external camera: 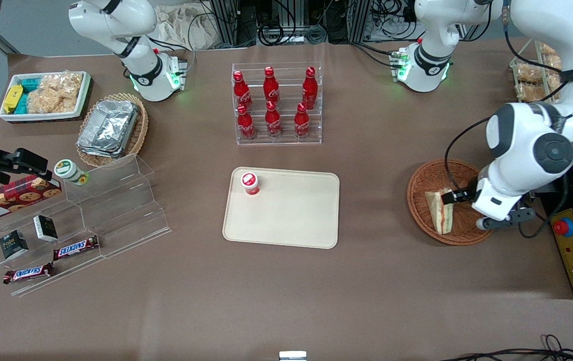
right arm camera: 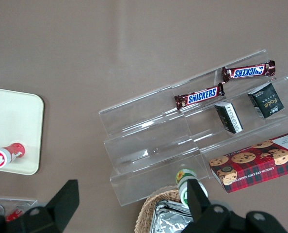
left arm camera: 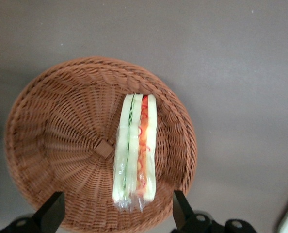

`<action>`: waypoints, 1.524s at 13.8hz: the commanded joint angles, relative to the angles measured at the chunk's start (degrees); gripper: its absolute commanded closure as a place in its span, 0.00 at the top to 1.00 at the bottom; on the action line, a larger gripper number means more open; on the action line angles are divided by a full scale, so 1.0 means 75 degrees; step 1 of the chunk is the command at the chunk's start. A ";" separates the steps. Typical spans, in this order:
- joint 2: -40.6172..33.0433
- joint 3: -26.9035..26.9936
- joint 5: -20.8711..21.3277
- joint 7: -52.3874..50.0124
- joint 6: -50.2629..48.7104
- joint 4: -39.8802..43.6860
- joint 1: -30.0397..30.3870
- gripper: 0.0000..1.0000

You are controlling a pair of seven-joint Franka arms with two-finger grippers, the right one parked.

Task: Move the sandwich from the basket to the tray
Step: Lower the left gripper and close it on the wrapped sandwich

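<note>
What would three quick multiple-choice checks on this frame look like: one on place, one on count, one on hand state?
1. Where is the sandwich?
A. On the tray
B. In the reddish-brown wicker basket
C. On the acrylic steps

2. How many red bottles stand in the clear rack?
A. Four
B. Six
C. Eight

3. What is the left arm's hand doing?
A. Open above the sandwich
B. Shut on the sandwich
C. Open over the tray

Answers:
1 B: the sandwich lies inside the reddish-brown wicker basket, not on the tray.
2 B: two rows of three red bottles fill the clear rack.
3 A: the left arm's hand hangs over the basket, fingers spread wide either side of the sandwich, touching nothing.
</note>
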 commanded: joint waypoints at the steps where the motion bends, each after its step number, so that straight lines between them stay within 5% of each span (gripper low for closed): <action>1: 0.0040 0.0054 0.0020 -0.0093 0.0743 -0.0553 -0.0181 1.00; 7: 0.0533 0.0054 0.0056 -0.0082 0.2046 -0.1199 -0.0276 0.97; 13: 0.0498 0.0054 0.0091 0.0000 0.1976 -0.1175 -0.0276 0.33; 14: 0.0452 0.0054 0.0091 0.0012 0.1894 -0.1129 -0.0276 0.28; 21: -0.0017 -0.0226 0.0407 0.0036 -0.4029 0.2850 -0.0487 0.11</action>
